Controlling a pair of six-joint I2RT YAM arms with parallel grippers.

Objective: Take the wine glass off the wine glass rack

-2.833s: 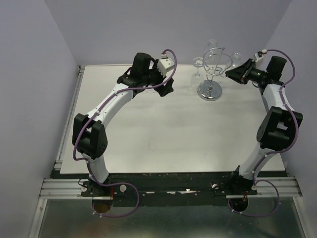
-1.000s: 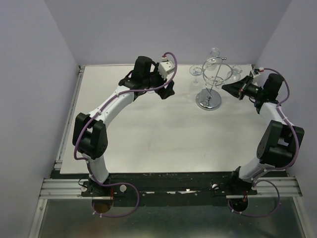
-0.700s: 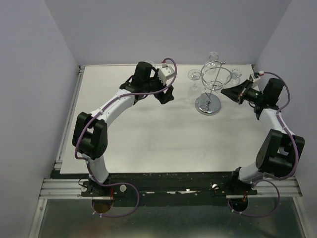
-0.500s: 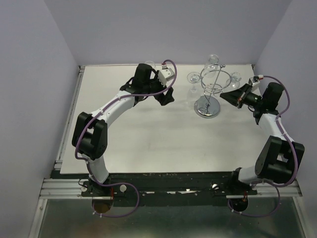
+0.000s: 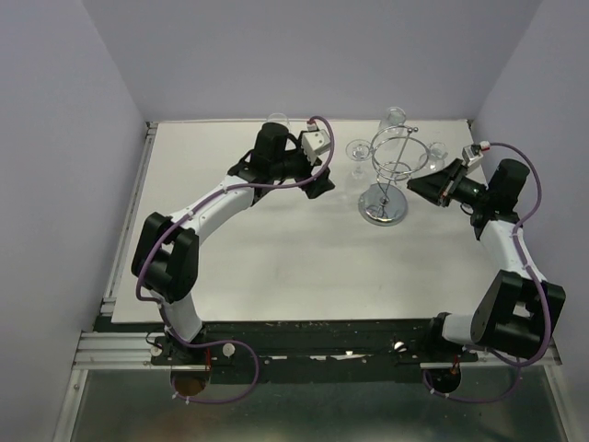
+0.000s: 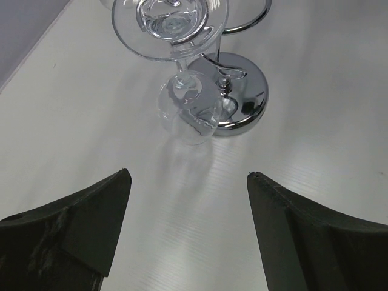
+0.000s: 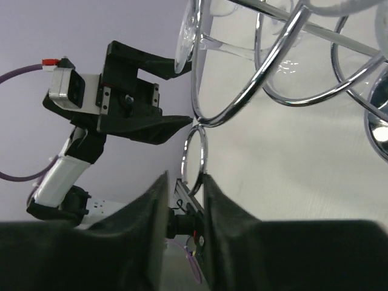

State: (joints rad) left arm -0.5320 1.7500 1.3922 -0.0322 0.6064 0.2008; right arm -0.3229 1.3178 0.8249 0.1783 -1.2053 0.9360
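The chrome wine glass rack (image 5: 383, 208) stands at the back right of the table. A clear wine glass (image 5: 357, 148) hangs upside down from its left side. In the left wrist view that wine glass (image 6: 191, 115) hangs ahead of my left gripper (image 6: 188, 176), which is wide open and holds nothing, with the rack's base (image 6: 242, 100) behind. My left gripper (image 5: 324, 181) sits just left of the rack. My right gripper (image 5: 411, 187) is at the rack's right side. Its jaws (image 7: 183, 177) stand slightly parted around a small outer loop (image 7: 184, 162) of the rack (image 7: 285, 42).
Two more glasses hang from the rack, one at the back (image 5: 394, 117) and one at the right (image 5: 437, 152). The purple back wall is close behind the rack. The table's side rail (image 5: 138, 203) runs along the left.
The rack has slid a little toward the near side with my right gripper. My left gripper has moved right, closer to the hanging glass. The right jaws are about as far apart as before.
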